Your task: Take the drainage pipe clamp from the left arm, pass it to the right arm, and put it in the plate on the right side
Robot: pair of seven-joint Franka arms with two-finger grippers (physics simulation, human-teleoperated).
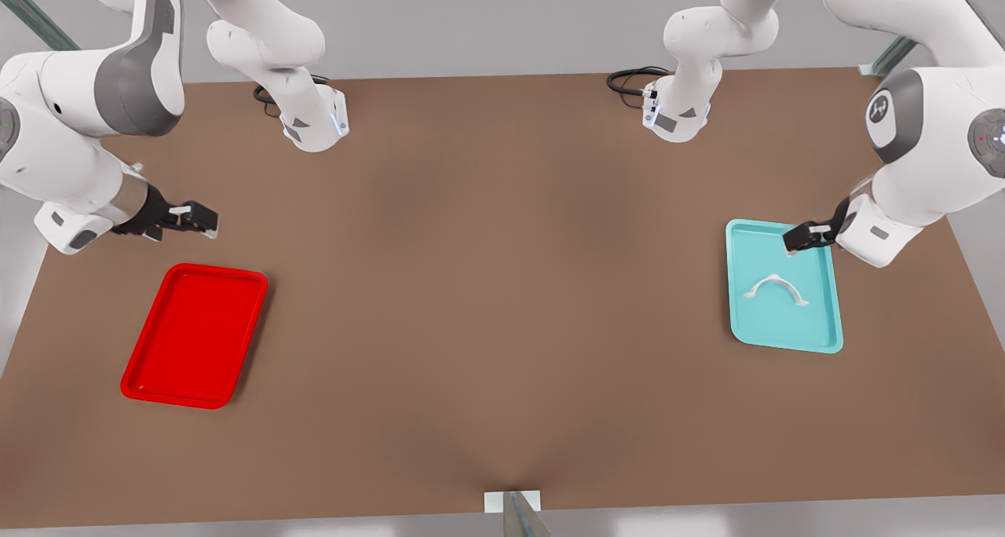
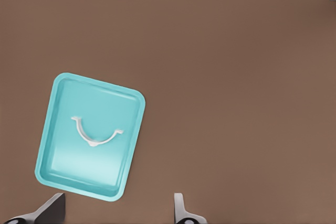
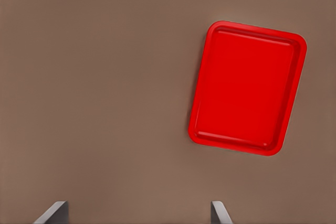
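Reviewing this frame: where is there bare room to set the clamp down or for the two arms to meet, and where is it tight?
Free: the table between the red plate and teal tray, and the plate's own floor. Tight: the teal tray, where the drainage pipe clamp lies under the open left gripper. The open right gripper hovers beside the plate.

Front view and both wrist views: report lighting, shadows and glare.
Front view: even, soft light, the table paler mid-top, faint shadow beside the red tray. Left wrist view: pale sheen inside the teal tray under the clamp. Right wrist view: flat light, no glare.
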